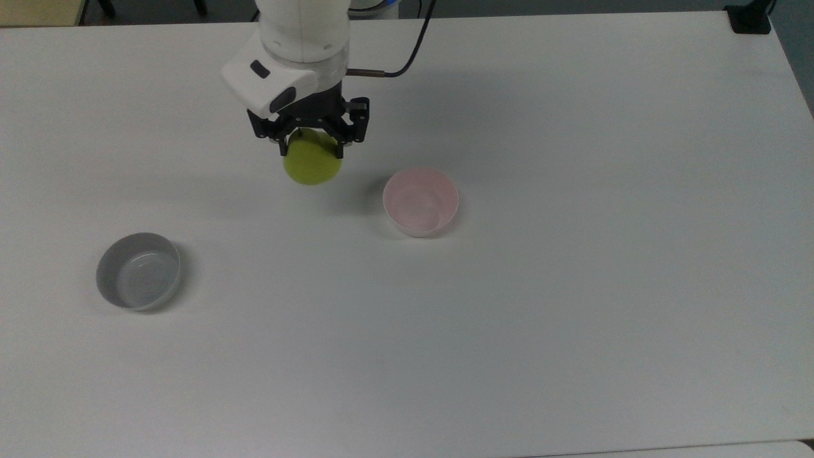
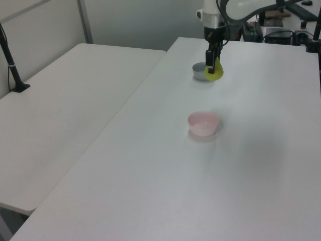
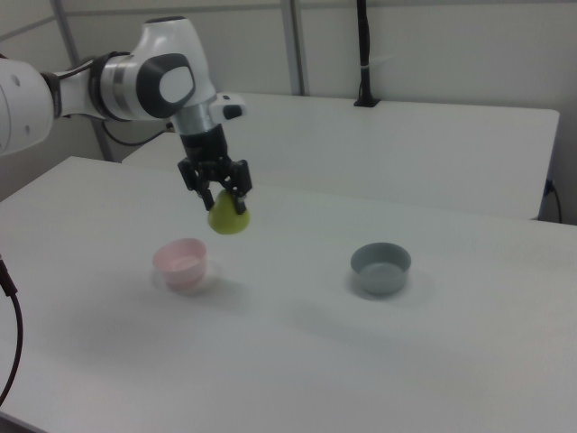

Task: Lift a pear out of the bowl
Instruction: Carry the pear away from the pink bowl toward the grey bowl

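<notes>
Two bowls are sitting on the white desk [image 1: 572,318], and nearest the bottom edge of the top view the grey bowl [image 1: 138,271] is resting empty, well off to the top view's left. Moving farther back, the pink bowl [image 1: 420,201] is standing empty as well, its pale inside facing up; in the right view it is sitting at the right view's left, well apart from the grey one.

Farther again, the pear [image 1: 311,161] is hanging in the air, clear of the pink bowl and off to the top view's left of it, with nothing under it but bare desk. The end effector [image 1: 310,151] is pinching the pear by its upper, narrower part, one dark finger on each side, with the rounded bottom hanging free below.

Judging by looks, the fruit is light and firm, but its skin is probably smooth and its sides are tapering, so a grip up high could be letting it slide downward. Taking hold nearer the widest part, squarely across it, would be giving the fingers more to bite on.
</notes>
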Robot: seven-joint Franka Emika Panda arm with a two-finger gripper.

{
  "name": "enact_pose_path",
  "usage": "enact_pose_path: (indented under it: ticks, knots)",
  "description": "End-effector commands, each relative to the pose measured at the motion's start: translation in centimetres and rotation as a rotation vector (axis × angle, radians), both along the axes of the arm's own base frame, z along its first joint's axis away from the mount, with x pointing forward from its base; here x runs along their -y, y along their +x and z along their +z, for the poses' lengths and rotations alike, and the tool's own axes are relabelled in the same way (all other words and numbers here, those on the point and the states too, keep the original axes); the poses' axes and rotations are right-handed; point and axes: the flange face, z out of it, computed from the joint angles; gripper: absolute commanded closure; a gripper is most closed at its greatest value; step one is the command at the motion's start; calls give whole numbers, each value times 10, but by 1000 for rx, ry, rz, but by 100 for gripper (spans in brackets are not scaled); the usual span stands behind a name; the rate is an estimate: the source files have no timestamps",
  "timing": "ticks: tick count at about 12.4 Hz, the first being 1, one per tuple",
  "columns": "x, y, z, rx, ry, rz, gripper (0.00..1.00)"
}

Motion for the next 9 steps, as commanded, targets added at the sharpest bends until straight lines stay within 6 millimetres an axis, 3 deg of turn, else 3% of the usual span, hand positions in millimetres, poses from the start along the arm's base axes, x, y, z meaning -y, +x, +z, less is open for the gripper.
enact_pose_path:
  ticks: [1,2,6,9]
  knots:
    - [40,-5,3,-17,14,124,80]
    - [50,-6,3,-18,14,133,80]
    - [59,-2,-7,-5,12,121,80]
    - [58,3,-53,14,13,111,80]
